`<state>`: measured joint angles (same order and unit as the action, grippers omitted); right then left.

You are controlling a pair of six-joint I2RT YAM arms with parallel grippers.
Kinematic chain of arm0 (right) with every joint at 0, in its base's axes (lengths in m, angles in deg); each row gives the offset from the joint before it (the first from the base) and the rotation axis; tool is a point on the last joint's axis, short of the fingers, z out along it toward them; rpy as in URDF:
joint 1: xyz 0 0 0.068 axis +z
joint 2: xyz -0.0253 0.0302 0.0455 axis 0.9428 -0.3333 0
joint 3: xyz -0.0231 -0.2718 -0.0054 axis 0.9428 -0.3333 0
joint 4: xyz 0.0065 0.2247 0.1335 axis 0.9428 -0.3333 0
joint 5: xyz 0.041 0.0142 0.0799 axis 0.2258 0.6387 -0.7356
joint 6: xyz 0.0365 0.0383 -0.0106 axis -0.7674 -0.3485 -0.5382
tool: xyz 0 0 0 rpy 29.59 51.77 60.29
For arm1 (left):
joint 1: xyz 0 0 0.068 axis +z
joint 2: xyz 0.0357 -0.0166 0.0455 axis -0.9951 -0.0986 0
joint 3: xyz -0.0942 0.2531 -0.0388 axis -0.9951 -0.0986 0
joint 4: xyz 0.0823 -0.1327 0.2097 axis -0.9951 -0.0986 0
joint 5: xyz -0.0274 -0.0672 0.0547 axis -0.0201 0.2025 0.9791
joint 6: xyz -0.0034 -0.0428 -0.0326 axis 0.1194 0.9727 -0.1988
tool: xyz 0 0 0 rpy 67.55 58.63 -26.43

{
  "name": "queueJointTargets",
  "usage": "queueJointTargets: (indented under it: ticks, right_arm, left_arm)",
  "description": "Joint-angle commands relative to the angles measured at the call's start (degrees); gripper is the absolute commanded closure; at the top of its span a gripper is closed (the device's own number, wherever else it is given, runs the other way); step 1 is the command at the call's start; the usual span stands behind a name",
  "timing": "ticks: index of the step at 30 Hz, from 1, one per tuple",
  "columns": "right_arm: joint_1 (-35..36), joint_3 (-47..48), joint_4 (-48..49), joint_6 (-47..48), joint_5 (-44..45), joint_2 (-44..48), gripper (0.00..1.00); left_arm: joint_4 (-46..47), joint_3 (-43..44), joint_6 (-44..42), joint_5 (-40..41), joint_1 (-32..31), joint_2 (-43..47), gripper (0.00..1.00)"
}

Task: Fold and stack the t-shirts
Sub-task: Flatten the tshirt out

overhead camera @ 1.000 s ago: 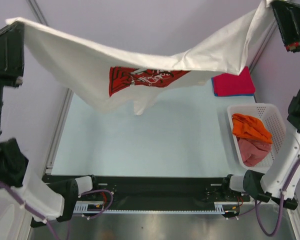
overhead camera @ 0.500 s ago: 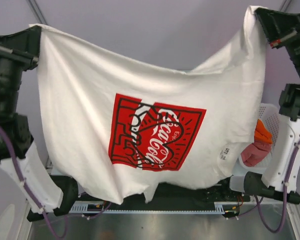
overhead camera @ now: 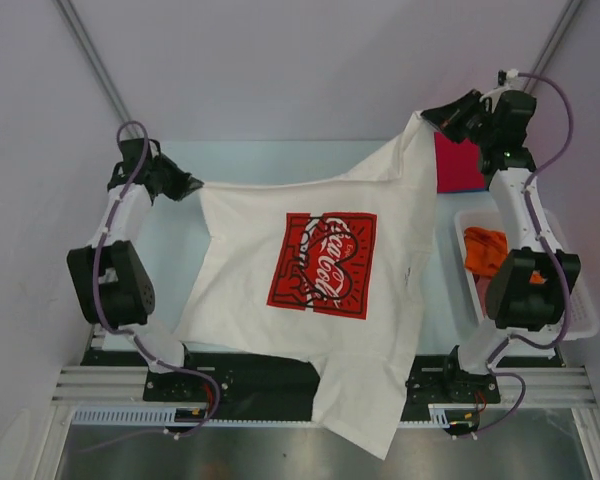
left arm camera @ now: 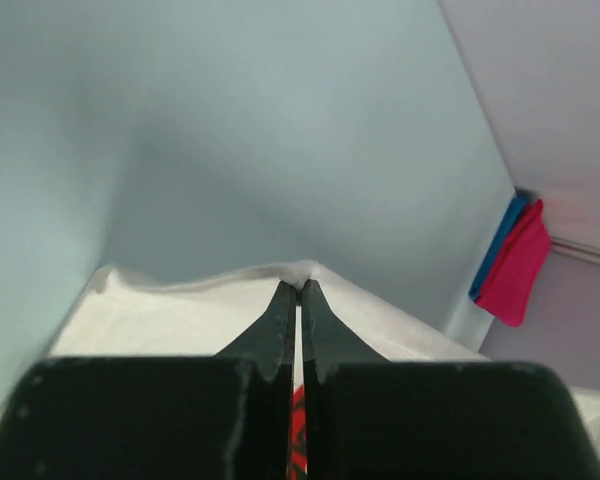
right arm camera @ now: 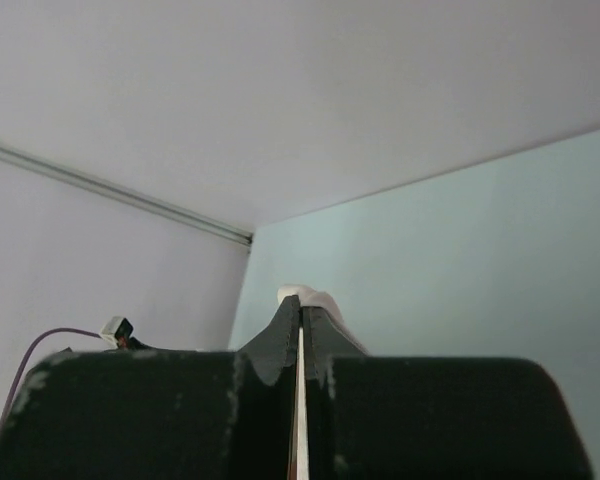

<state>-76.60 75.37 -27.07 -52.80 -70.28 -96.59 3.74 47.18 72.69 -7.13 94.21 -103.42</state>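
White t-shirt (overhead camera: 320, 295) stretches between extended arms, left end effector (overhead camera: 192, 186) and right end effector (overhead camera: 427, 117) each pinching it.

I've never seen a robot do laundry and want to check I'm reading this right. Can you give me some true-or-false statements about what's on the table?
1. The white t-shirt with the red rectangular print sits folded in the basket. False: it is spread open, print up, over the pale table.
2. The left arm's fingers and the right arm's fingers are both shut on its white cloth. True.
3. The shirt's near end hangs past the table's near edge. True.
4. The white plastic lattice basket is empty. False: an orange t-shirt lies in it.
5. The folded red t-shirt lies at the far left. False: it is at the far right.
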Motion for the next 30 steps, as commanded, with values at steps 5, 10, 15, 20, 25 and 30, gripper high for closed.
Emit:
queueJointTargets:
  ticks: [5,10,15,20,25,30]
  right_arm:
    - [1.75,12.5,2.82,6.86,3.7,-19.52,1.0]
    - [3.34,23.68,-2.89,7.84,4.58,-29.02,1.0]
    - [4.04,38.34,-7.72,6.52,5.29,-38.69,1.0]
    - [4.04,43.83,-8.35,4.94,5.81,-43.27,1.0]
    - [4.04,42.6,-5.63,3.71,5.29,-43.89,1.0]
    - [4.75,42.16,-7.73,3.88,5.11,-43.46,1.0]
  left_arm:
    - [14.7,6.21,-2.61,-3.41,-1.17,-18.03,1.0]
    - [14.88,13.22,-2.78,-2.7,-1.08,-23.74,1.0]
    - [12.06,20.63,-2.78,-1.92,-0.99,-28.15,1.0]
    - [9.61,27.74,-3.39,-2.0,-0.29,-31.93,1.0]
    - [8.28,30.74,-4.01,-1.3,0.68,-33.78,1.0]
    - [5.47,32.94,-5.68,-1.74,0.94,-34.31,1.0]
